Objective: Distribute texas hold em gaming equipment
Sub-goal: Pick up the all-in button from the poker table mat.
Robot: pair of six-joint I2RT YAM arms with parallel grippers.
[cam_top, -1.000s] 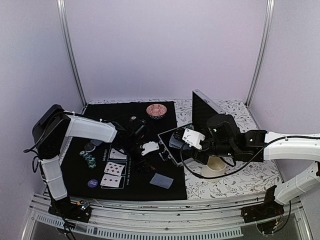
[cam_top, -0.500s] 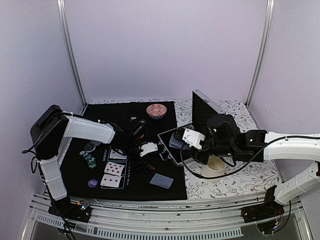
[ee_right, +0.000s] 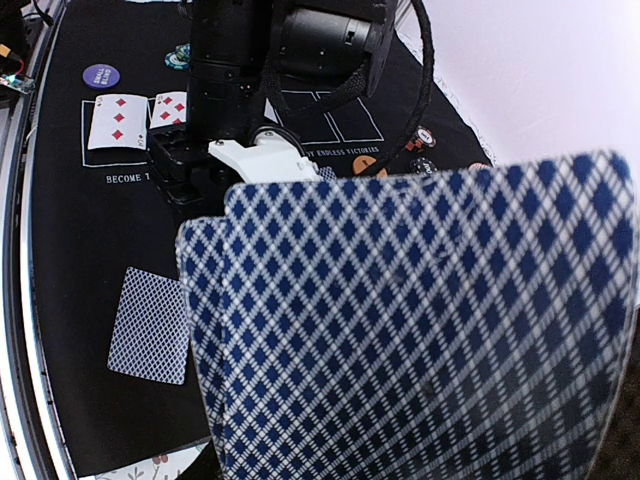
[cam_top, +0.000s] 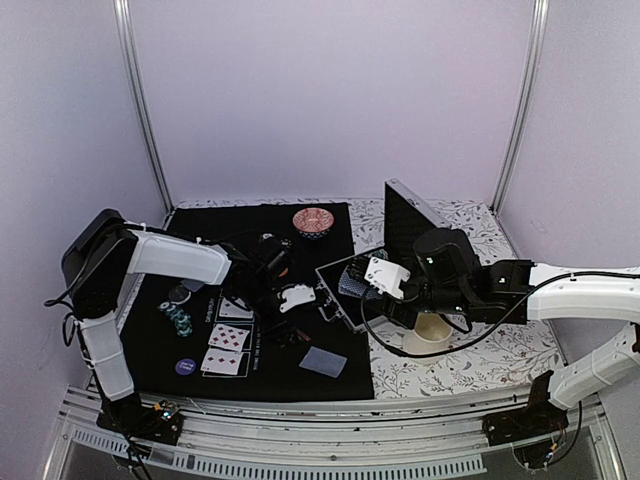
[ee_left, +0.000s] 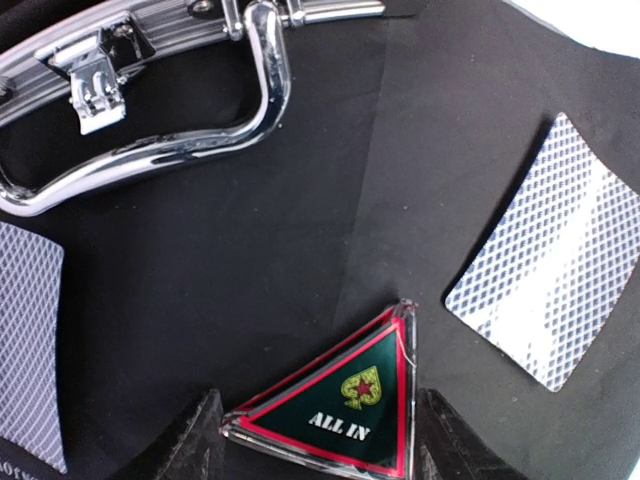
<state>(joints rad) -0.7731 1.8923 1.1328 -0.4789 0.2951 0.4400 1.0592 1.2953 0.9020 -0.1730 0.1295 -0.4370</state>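
My left gripper (ee_left: 318, 442) is straddling the red triangle marker (ee_left: 335, 410) on the black mat (ee_left: 250, 250); I can't tell whether I'm pinching it. Its slanted edges are threatening to squirt it sideways. My right gripper (cam_top: 372, 282) is clutching playing cards (ee_right: 420, 320).

lab booth: white panels (cam_top: 330, 90), aluminium frame posts (cam_top: 140, 100)

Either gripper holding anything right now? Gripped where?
Right gripper holds fanned playing cards; the grip point is hidden behind them. Left gripper straddles the ALL IN triangle marker; contact cannot be told.
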